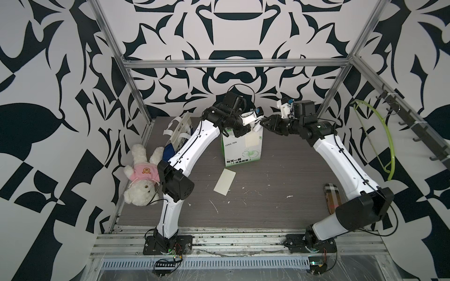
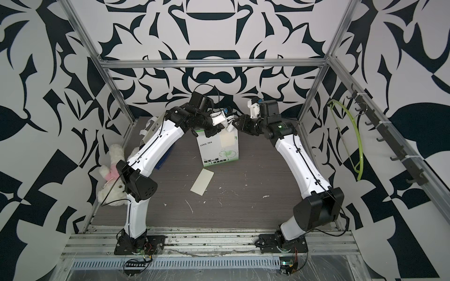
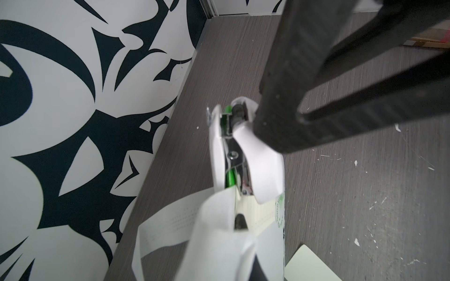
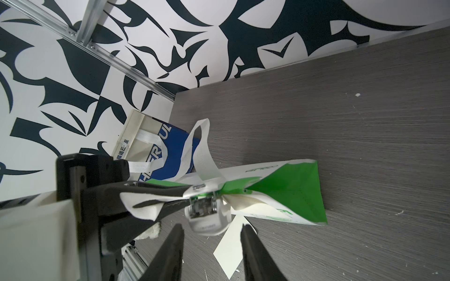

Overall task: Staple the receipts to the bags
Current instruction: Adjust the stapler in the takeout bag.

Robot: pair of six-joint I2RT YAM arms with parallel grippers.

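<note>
- Two receipts [image 1: 252, 140]: one flat against the front of the COOL TEA bag [image 1: 239, 155], the other receipt [image 1: 225, 182] loose on the desk [image 1: 280, 189].
- Blue bag [image 1: 180, 131]: far left, behind the left arm.
- Left claw [image 1: 252, 124]: clamped on the stapler [image 4: 207, 216] at the bag's top edge.
- Right claw [image 1: 264, 122]: jaws apart, empty, just beside the stapler.
- Handling, judged: thin, light, limp paper that creases easily; pinch near an edge.

We're looking into a robot lab cell: aluminium frame [image 1: 233, 63] boxing a grey worktop [image 1: 267, 194], bold black-and-white patterned walls [image 1: 48, 73] all around, left arm [image 1: 192, 143] and right arm [image 1: 341, 165] bolted onto slotted rails [image 1: 231, 240].
</note>
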